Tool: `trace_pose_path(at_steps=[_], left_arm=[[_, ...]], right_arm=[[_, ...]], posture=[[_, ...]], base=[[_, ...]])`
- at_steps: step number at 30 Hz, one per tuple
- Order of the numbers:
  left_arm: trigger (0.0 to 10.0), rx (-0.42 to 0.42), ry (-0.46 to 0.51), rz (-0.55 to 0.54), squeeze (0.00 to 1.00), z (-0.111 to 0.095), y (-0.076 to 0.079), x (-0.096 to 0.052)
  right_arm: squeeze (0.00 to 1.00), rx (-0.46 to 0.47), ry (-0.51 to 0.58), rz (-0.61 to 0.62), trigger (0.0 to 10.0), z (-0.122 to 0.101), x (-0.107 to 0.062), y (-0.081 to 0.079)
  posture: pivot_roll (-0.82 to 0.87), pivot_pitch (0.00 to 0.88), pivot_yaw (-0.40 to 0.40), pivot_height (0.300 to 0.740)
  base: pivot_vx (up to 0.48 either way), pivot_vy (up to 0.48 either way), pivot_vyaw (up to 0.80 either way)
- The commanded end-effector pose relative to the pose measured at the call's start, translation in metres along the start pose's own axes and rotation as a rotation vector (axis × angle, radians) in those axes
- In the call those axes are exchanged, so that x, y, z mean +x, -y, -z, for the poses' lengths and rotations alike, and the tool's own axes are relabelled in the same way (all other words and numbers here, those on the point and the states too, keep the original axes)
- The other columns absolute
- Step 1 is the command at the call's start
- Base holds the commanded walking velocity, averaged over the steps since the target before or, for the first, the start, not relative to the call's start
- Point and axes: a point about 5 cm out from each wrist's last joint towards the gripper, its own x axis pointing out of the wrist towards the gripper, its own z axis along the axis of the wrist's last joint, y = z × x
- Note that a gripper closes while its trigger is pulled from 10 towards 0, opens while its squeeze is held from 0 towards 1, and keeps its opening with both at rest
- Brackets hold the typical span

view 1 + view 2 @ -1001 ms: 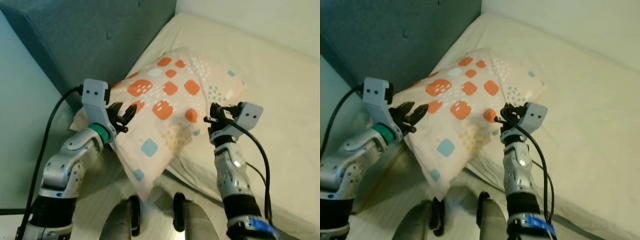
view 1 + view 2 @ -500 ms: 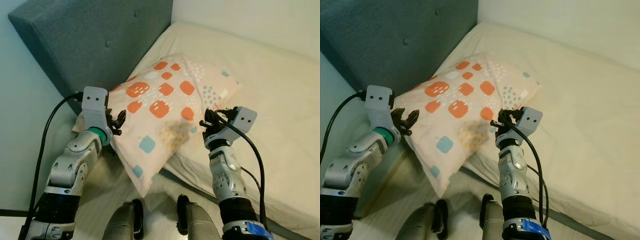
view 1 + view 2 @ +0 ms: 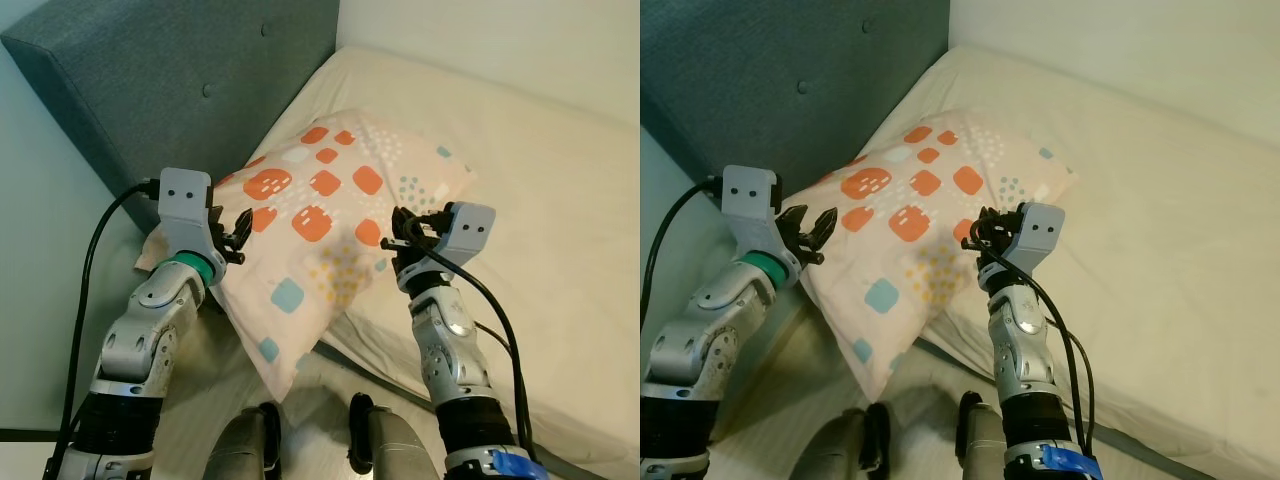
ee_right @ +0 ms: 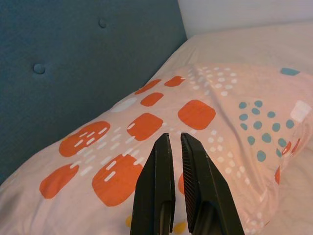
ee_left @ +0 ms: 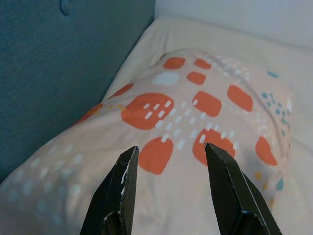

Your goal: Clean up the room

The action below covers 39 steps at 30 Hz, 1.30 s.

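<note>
A cream pillow [image 3: 330, 225] printed with orange and blue squares lies on the bed by the headboard, its lower corner hanging over the mattress edge. My left gripper [image 3: 237, 232] is open at the pillow's left side; in the left wrist view its fingers [image 5: 124, 181] stand apart just above the fabric, with nothing between them. My right gripper [image 3: 398, 232] is at the pillow's right side. In the right wrist view its two fingers [image 4: 159, 181] are pressed almost together and hold nothing, with the pillow [image 4: 161, 142] close under them.
A teal padded headboard [image 3: 170, 90] stands behind the pillow on the left. The cream mattress [image 3: 540, 200] stretches away to the right. A pale wall [image 3: 40, 260] runs along the left side. My own legs [image 3: 310, 445] show at the bottom edge.
The head view has shifted a little. My right gripper has edged closer to the pillow's right side. The left gripper stays open by the left side, and the pillow lies as before.
</note>
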Motion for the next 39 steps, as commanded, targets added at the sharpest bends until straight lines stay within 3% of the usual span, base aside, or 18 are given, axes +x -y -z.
trace_pose_path(at_steps=[1, 7, 14, 19, 24, 27, 39], left_arm=[[10.0, 0.006, -0.014, -0.011, 0.0, 0.007, 0.001, -0.003], [10.0, 0.002, -0.013, -0.017, 0.0, 0.01, 0.006, -0.005], [10.0, 0.049, 0.042, 0.035, 0.0, 0.002, 0.018, -0.008], [10.0, 0.058, 0.088, 0.03, 0.0, -0.003, 0.018, -0.001], [10.0, 0.05, 0.094, 0.014, 0.0, -0.004, 0.016, 0.0], [10.0, 0.065, 0.091, -0.001, 0.0, 0.0, 0.016, -0.001], [10.0, 0.088, 0.078, -0.006, 0.0, 0.008, 0.013, -0.001]], right_arm=[[0.0, 0.005, -0.021, 0.006, 10.0, 0.004, -0.004, 0.003], [0.0, 0.005, -0.013, -0.001, 10.0, 0.002, -0.005, 0.001], [0.0, -0.141, 0.133, -0.048, 10.0, -0.028, -0.004, -0.011], [0.0, -0.219, 0.159, -0.087, 10.0, -0.036, 0.0, -0.013], [0.0, -0.208, 0.155, -0.081, 10.0, -0.036, 0.0, -0.01], [0.0, -0.141, 0.097, -0.04, 10.0, -0.025, -0.003, -0.003], [0.0, -0.084, 0.042, 0.0, 10.0, -0.008, -0.006, -0.005]], posture=[[-0.02, 0.103, 0.021, 0.697], [-0.02, 0.087, 0.016, 0.697], [-0.04, 0.046, 0.032, 0.697], [-0.05, 0.034, 0.027, 0.697], [-0.05, 0.036, 0.022, 0.697], [-0.05, 0.044, 0.021, 0.697], [-0.03, 0.032, 0.031, 0.697]], base=[[0.0, 0.0, 0.0], [0.0, 0.0, 0.0], [0.0, 0.0, 0.0], [0.0, 0.0, 0.0], [0.0, 0.0, 0.0], [0.0, 0.0, 0.0], [0.0, 0.0, 0.0]])
